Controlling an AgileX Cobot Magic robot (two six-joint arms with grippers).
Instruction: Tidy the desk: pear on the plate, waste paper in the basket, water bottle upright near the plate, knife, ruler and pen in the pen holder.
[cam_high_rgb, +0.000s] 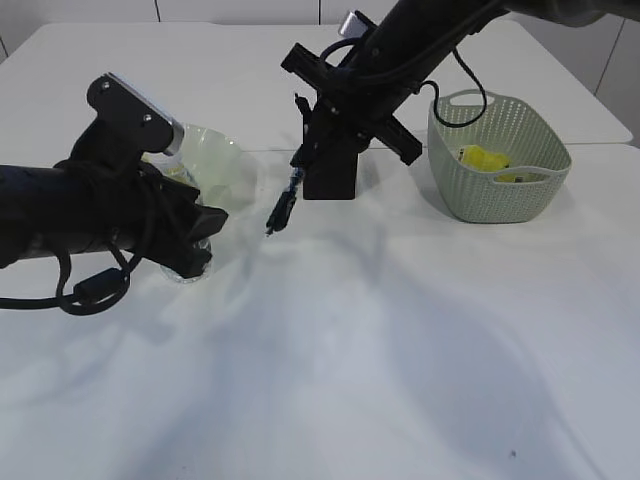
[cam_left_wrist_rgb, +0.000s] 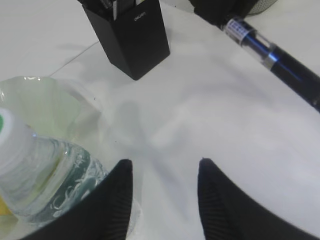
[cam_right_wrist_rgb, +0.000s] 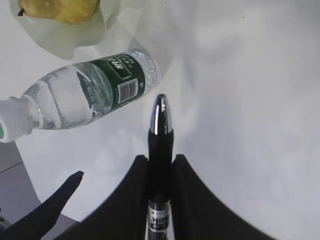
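Observation:
My right gripper (cam_right_wrist_rgb: 160, 157) is shut on a black pen (cam_right_wrist_rgb: 160, 130), its silver tip pointing down at the desk (cam_high_rgb: 380, 340). In the exterior view the pen (cam_high_rgb: 283, 205) hangs slanted just left of the black pen holder (cam_high_rgb: 330, 172). My left gripper (cam_left_wrist_rgb: 165, 161) is open with only bare desk between its fingers. The water bottle (cam_left_wrist_rgb: 47, 172) sits just outside its left finger, beside the plate (cam_left_wrist_rgb: 45, 102). The pear (cam_right_wrist_rgb: 60, 9) lies on the plate. Yellow waste paper (cam_high_rgb: 484, 158) lies in the basket (cam_high_rgb: 500, 195). I cannot make out the knife or the ruler.
The left arm (cam_high_rgb: 90, 215) covers most of the bottle and part of the plate (cam_high_rgb: 222, 160) in the exterior view. The right arm (cam_high_rgb: 420, 45) reaches over the pen holder from the back right. A seam (cam_high_rgb: 610, 146) crosses the desk behind the basket.

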